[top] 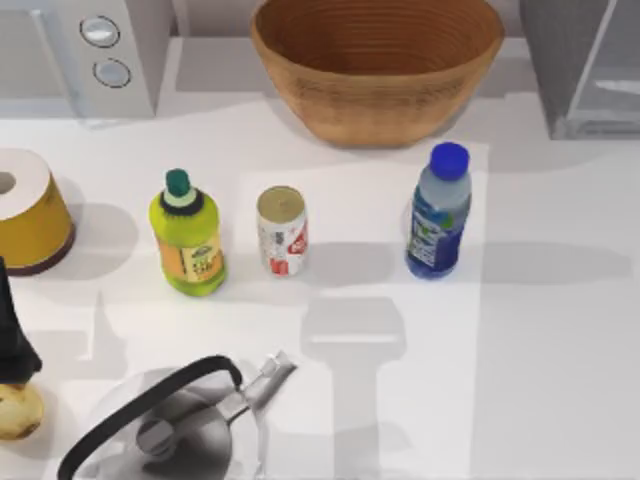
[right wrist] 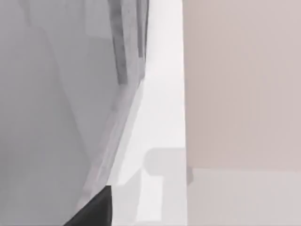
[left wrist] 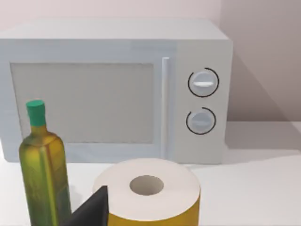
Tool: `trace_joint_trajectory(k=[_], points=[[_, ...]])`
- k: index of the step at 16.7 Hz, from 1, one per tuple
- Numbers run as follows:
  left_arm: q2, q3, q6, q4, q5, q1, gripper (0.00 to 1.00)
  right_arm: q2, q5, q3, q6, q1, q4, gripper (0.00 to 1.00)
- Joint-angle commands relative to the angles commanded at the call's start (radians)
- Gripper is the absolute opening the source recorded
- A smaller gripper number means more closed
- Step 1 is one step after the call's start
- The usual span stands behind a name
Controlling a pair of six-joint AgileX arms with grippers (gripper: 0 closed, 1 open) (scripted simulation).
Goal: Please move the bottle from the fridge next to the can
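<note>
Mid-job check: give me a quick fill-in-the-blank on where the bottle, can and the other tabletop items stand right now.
1. The bottle stands on the table to the ____ of the can.
2. Its cap is ____ in colour.
3. Behind the can and the bottle sits a woven ____.
4. The microwave has ____ round knobs.

Missing words: right; blue; basket; two
</note>
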Motion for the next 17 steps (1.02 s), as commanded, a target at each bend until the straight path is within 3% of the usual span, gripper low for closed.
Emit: trace_joint_trajectory(k=[6,9,13,17], points=[[0.000,0.000,0.000,0.000,0.000,0.000,1.00,-0.007,0.001,-0.007,0.007,-0.004,0.011,1.00],[0.000,0.000,0.000,0.000,0.000,0.000,1.00,-0.038,0.068,-0.019,0.062,0.058,0.070,1.00],[0.000,0.000,0.000,0.000,0.000,0.000,1.00,-0.076,0.241,-0.099,0.211,0.258,0.151,1.00],[0.000,0.000,0.000,0.000,0.000,0.000,1.00,-0.101,0.453,-0.180,0.391,0.585,0.206,1.00]])
